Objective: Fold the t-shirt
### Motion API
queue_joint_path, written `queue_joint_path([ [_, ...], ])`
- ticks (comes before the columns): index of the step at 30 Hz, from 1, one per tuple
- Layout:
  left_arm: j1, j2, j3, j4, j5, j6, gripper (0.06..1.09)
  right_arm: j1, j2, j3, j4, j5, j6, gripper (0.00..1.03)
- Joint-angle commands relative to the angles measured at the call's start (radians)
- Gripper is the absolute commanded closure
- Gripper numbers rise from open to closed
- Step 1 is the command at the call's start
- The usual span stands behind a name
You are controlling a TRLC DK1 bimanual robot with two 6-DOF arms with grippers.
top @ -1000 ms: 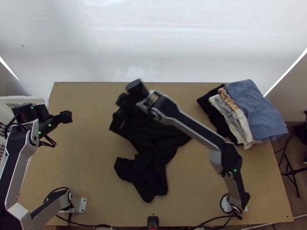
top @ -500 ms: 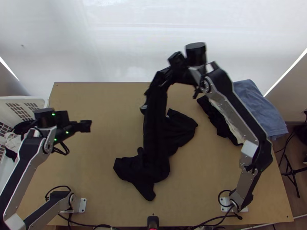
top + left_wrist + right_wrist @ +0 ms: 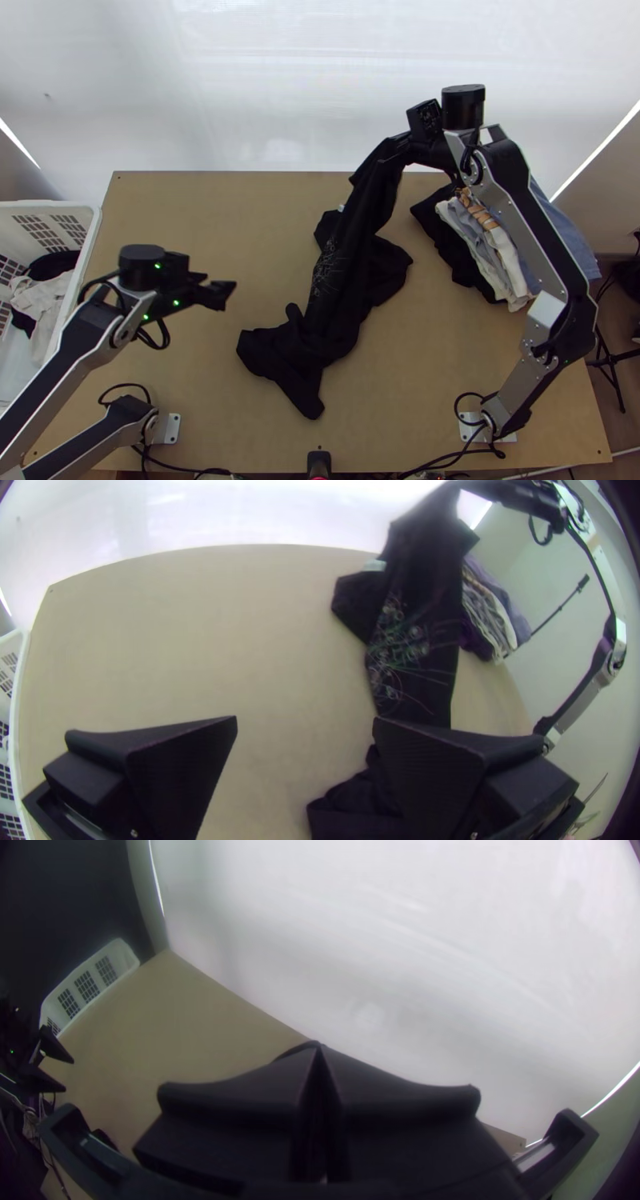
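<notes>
Black cloth t-shirt (image 3: 349, 260) hangs bunched from right gripper (image 3: 398, 148)

The right gripper, with wide flat black fingers, is clenched on the t-shirt's raised end. Below it, the cloth slopes down to a crumpled heap on the light wooden table (image 3: 192, 384), to the right of the left gripper (image 3: 227, 294). That one, also black, is spread wide and grasps nothing. A stack of folded blue, white, grey and black clothes (image 3: 478, 248) lies to the right gripper's right; a white slotted basket (image 3: 60, 210) stands left of the left gripper.

top — high, steeply down | left wrist: nearer, across table (image 3: 200, 647) | right wrist: facing backdrop (image 3: 433, 973) — all share basket (image 3: 90, 244)
</notes>
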Motion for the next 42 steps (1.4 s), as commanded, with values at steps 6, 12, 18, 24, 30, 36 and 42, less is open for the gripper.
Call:
queue_joint_path([
  [6, -0.325, 0.000, -0.071, 0.011, -0.017, 0.161, 0.10, -0.001, 0.162, 0.145, -0.066, 0.074, 0.060, 1.00],
  [12, -0.454, 0.042, -0.100, 0.047, -0.037, 0.305, 0.10, 0.011, 0.191, 0.139, -0.114, 0.079, 0.077, 1.00],
  [18, -0.527, 0.128, -0.092, 0.150, -0.058, 0.350, 0.10, 0.005, 0.188, 0.141, -0.115, 0.083, 0.085, 1.00],
  [24, -0.583, 0.217, -0.088, 0.282, -0.078, 0.353, 0.10, -0.003, 0.174, 0.135, -0.140, 0.088, 0.088, 1.00],
  [30, -0.610, 0.307, -0.088, 0.371, -0.084, 0.371, 0.10, -0.004, 0.150, 0.103, -0.142, 0.088, 0.085, 1.00],
  [36, -0.632, 0.384, -0.085, 0.423, -0.089, 0.391, 0.10, 0.003, 0.134, 0.081, -0.142, 0.088, 0.081, 1.00],
  [42, -0.661, 0.456, -0.068, 0.343, -0.089, 0.388, 0.12, -0.004, 0.120, 0.084, -0.140, 0.088, 0.080, 1.00],
])
